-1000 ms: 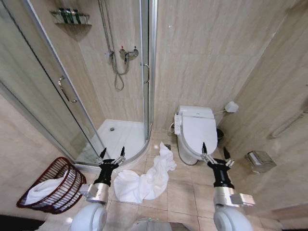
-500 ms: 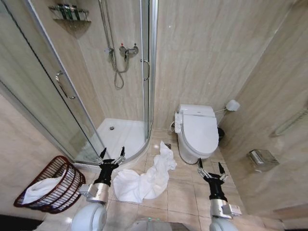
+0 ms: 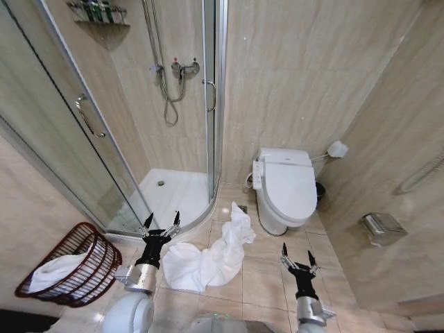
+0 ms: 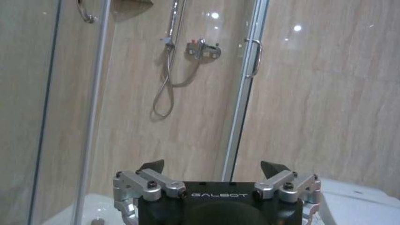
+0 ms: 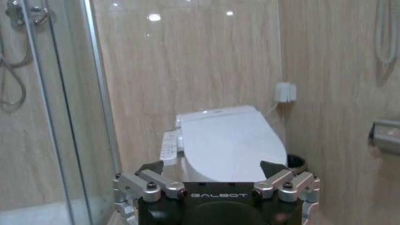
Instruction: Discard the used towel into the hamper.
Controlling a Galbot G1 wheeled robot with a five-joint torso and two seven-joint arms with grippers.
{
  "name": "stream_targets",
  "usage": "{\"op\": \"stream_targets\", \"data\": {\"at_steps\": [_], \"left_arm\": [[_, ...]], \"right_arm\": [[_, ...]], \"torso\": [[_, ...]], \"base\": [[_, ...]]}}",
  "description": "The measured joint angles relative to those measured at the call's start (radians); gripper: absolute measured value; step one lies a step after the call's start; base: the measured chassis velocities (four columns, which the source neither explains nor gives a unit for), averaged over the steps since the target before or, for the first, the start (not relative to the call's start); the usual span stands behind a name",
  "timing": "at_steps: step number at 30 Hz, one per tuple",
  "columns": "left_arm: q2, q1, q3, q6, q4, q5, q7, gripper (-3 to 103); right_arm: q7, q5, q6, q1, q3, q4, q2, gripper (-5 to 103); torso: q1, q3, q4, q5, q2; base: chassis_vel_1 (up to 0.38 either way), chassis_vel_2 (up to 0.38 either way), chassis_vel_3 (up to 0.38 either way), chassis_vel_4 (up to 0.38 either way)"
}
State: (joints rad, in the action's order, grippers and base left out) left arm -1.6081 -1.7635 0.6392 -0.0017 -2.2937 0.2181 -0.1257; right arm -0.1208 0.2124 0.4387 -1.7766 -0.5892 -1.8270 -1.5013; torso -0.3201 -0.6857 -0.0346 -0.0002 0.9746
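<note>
A white towel lies crumpled on the floor tiles between the shower and the toilet. The hamper sits tilted at near left, another towel inside partly hidden by its weave. The left gripper hovers beside the floor towel's left end and the right gripper low at near right, both with fingers spread and empty.

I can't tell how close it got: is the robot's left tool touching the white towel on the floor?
No. In the head view the open left tool overlaps the edge of the towel, but the tool is raised well above the floor, so it is not touching the towel.
</note>
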Motion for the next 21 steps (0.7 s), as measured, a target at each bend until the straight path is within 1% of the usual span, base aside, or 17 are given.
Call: {"op": "stream_targets", "data": {"at_steps": [2, 3, 4, 5, 7, 11, 12, 15, 16, 21], "left_arm": [[0.000, 0.000, 0.000, 0.000, 0.000, 0.000, 0.000, 100], [0.000, 0.000, 0.000, 0.000, 0.000, 0.000, 0.000, 100], [0.000, 0.000, 0.000, 0.000, 0.000, 0.000, 0.000, 100], [0.000, 0.000, 0.000, 0.000, 0.000, 0.000, 0.000, 100], [0.000, 0.000, 0.000, 0.000, 0.000, 0.000, 0.000, 100], [0.000, 0.000, 0.000, 0.000, 0.000, 0.000, 0.000, 100], [0.000, 0.000, 0.000, 0.000, 0.000, 0.000, 0.000, 100], [0.000, 0.000, 0.000, 0.000, 0.000, 0.000, 0.000, 100], [0.000, 0.000, 0.000, 0.000, 0.000, 0.000, 0.000, 100], [0.000, 0.000, 0.000, 0.000, 0.000, 0.000, 0.000, 100]], "right_arm": [[-0.001, -0.050, 0.050, -0.003, 0.000, 0.043, 0.001, 100], [-0.001, -0.050, 0.050, -0.003, 0.000, 0.043, 0.001, 100], [0.000, -0.081, 0.079, -0.004, -0.001, 0.069, 0.002, 100], [0.001, -0.095, 0.091, -0.004, 0.000, 0.082, 0.001, 100], [0.005, -0.101, 0.097, -0.003, 0.002, 0.091, -0.001, 100], [0.027, -0.114, 0.113, 0.006, 0.012, 0.125, -0.021, 100], [0.027, -0.114, 0.113, 0.006, 0.012, 0.125, -0.021, 100], [0.039, -0.125, 0.142, 0.035, 0.015, 0.207, -0.029, 100], [0.039, -0.125, 0.142, 0.035, 0.015, 0.207, -0.029, 100], [0.041, -0.120, 0.144, 0.040, 0.026, 0.268, -0.022, 100]], "torso": [[0.004, 0.005, 0.0000, 0.0002, -0.009], [0.004, 0.005, 0.0000, 0.0002, -0.009], [0.007, 0.009, 0.0000, 0.0002, -0.016], [0.010, 0.012, 0.0001, 0.0003, -0.021], [0.012, 0.015, 0.0000, 0.0002, -0.027], [0.023, 0.030, 0.0000, 0.0001, -0.053], [0.023, 0.030, 0.0000, 0.0001, -0.053], [0.031, 0.040, -0.0001, 0.0004, -0.072], [0.031, 0.040, -0.0001, 0.0004, -0.072], [0.042, 0.054, 0.0000, 0.0002, -0.096]], "base": [[0.000, 0.000, 0.000, 0.000], [0.000, 0.000, 0.000, 0.000], [0.000, 0.000, 0.000, 0.000], [0.000, 0.000, 0.000, 0.000], [0.000, 0.000, 0.000, 0.000], [0.000, 0.000, 0.000, 0.000], [0.000, 0.000, 0.000, 0.000], [0.000, 0.000, 0.000, 0.000], [0.000, 0.000, 0.000, 0.000], [0.000, 0.000, 0.000, 0.000]]}}
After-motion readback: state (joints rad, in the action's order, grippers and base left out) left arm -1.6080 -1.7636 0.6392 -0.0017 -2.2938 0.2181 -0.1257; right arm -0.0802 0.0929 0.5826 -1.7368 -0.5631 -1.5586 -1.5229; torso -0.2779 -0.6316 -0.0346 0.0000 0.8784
